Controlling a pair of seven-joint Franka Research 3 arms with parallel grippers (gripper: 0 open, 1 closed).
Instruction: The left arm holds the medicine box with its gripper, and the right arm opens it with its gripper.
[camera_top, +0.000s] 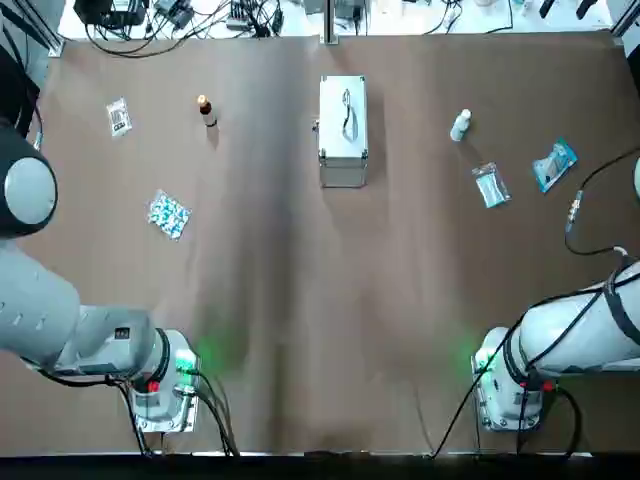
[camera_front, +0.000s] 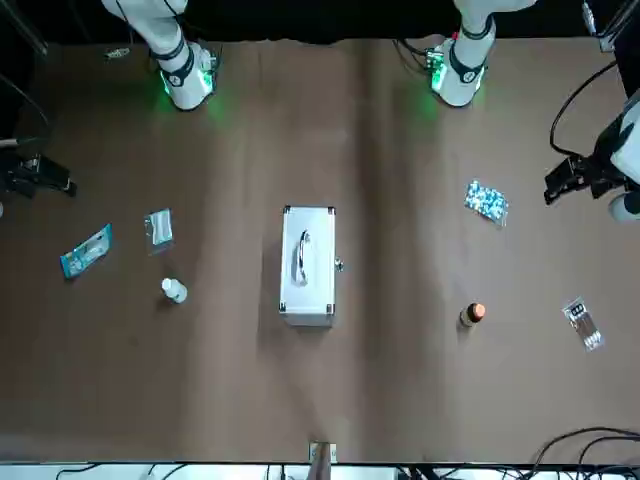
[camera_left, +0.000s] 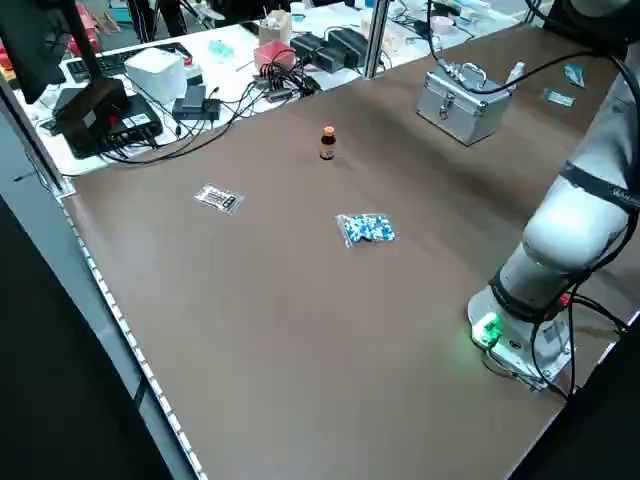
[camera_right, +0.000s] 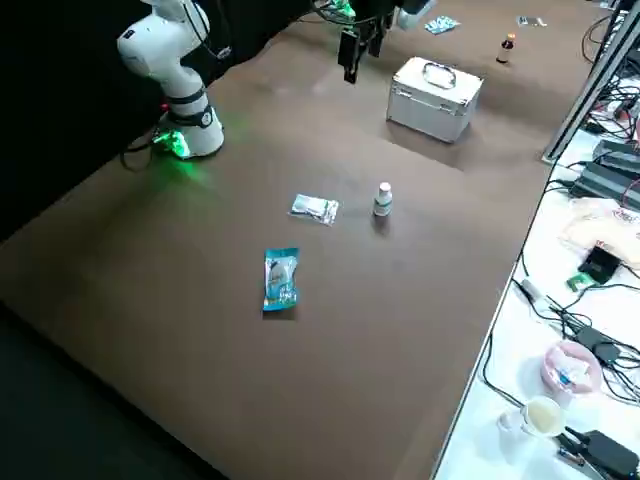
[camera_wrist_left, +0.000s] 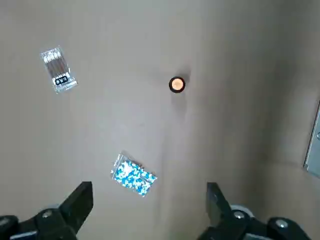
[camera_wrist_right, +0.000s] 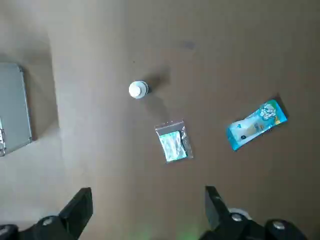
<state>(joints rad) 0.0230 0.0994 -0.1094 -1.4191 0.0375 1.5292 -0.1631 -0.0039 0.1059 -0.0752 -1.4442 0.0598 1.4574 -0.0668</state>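
Note:
The medicine box (camera_top: 343, 125) is a silver metal case with a handle on its lid. It lies shut at the far middle of the table (camera_top: 300, 300), also seen in the front view (camera_front: 307, 262). My left gripper (camera_wrist_left: 147, 205) hangs open high over the table's left side, with nothing between its fingers; only an edge of the box (camera_wrist_left: 315, 150) shows in its view. My right gripper (camera_wrist_right: 146, 205) hangs open high over the right side, the box (camera_wrist_right: 12, 107) far off to one side. Neither gripper touches the box.
Left of the box lie an orange-capped brown bottle (camera_top: 205, 108), a blue pill pack (camera_top: 168, 214) and a small barcode packet (camera_top: 119, 117). To its right are a white bottle (camera_top: 460, 125), a clear sachet (camera_top: 490, 185) and a blue packet (camera_top: 555, 165). Cables line the far edge.

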